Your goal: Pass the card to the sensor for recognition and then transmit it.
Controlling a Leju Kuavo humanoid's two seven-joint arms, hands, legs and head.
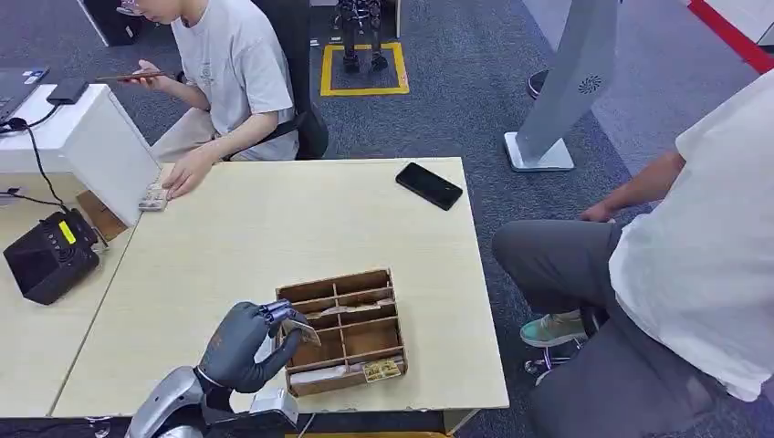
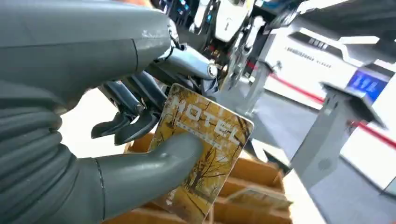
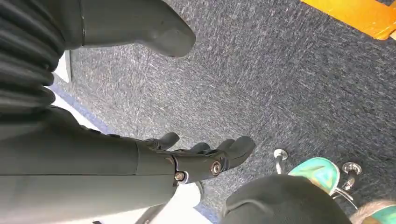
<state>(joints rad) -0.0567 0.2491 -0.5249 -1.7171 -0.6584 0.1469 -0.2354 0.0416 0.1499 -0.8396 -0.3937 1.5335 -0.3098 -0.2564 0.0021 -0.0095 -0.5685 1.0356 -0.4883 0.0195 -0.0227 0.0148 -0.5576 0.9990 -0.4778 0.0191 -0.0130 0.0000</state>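
Observation:
My left hand (image 1: 246, 347) hovers at the left side of the wooden card box (image 1: 374, 339) near the table's front edge. It pinches a yellow hotel card (image 2: 203, 149) between thumb and fingers, printed with autumn trees and the word HOTEL. In the head view the card (image 1: 304, 328) pokes out to the right of the fingers, just above the box. The black card sensor (image 1: 50, 258) sits on the side table at far left. My right hand (image 3: 196, 156) hangs over the carpet with its fingers apart, holding nothing.
More cards lie in the box's compartments (image 1: 382, 370). A black phone (image 1: 429, 185) lies on the table's far right. A seated person across the table rests a hand (image 1: 187, 172) by a small stack. Another person (image 1: 675, 274) sits to my right. A white box-like stand stands at left.

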